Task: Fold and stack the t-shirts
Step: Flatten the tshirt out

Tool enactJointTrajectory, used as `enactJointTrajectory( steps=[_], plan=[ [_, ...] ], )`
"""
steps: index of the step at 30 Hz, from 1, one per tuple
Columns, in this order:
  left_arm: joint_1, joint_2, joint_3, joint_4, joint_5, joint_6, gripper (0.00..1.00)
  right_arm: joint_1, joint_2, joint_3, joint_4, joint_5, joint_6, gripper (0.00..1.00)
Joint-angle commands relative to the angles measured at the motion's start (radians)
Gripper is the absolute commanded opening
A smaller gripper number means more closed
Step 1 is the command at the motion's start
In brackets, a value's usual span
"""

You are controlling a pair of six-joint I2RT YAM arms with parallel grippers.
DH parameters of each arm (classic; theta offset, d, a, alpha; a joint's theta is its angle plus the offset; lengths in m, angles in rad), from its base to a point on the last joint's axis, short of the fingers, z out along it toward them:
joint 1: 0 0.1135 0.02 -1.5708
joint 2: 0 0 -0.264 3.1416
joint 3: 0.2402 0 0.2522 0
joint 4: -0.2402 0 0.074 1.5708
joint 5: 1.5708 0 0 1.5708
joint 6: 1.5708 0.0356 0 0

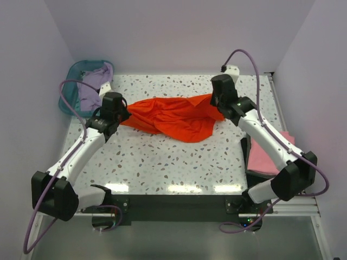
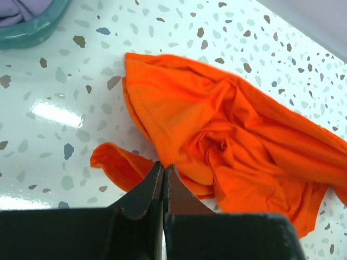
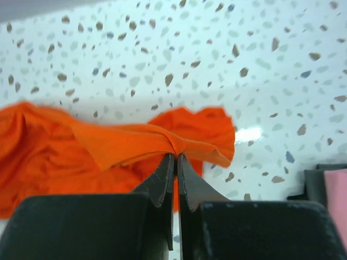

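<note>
My left gripper (image 2: 164, 167) is pinched shut on a seamed edge at the left end of the orange shirt (image 1: 173, 116), and my right gripper (image 3: 175, 158) is pinched shut on a fold of cloth at its right end. The shirt lies crumpled between them, toward the far side of the speckled table (image 1: 162, 162). The lavender shirt (image 1: 95, 81) sits in the basket (image 1: 70, 73) at the far left corner, and the pink shirt (image 1: 268, 154) lies at the right edge.
</note>
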Motion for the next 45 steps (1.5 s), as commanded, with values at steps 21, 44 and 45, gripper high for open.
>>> enactJointTrajectory(
  steps=[21, 44, 45],
  plan=[
    [0.25, 0.203, 0.039, 0.087, 0.161, 0.011, 0.0, -0.366, 0.888, 1.171, -0.194, -0.218, -0.112, 0.3],
    [0.133, 0.016, -0.225, 0.005, -0.056, -0.208, 0.57, 0.305, 0.221, -0.13, 0.155, -0.174, 0.104, 0.63],
    [0.13, 0.015, -0.246, -0.005, -0.067, -0.217, 0.57, 0.329, 0.242, -0.116, 0.158, -0.169, 0.102, 0.62]
  ],
)
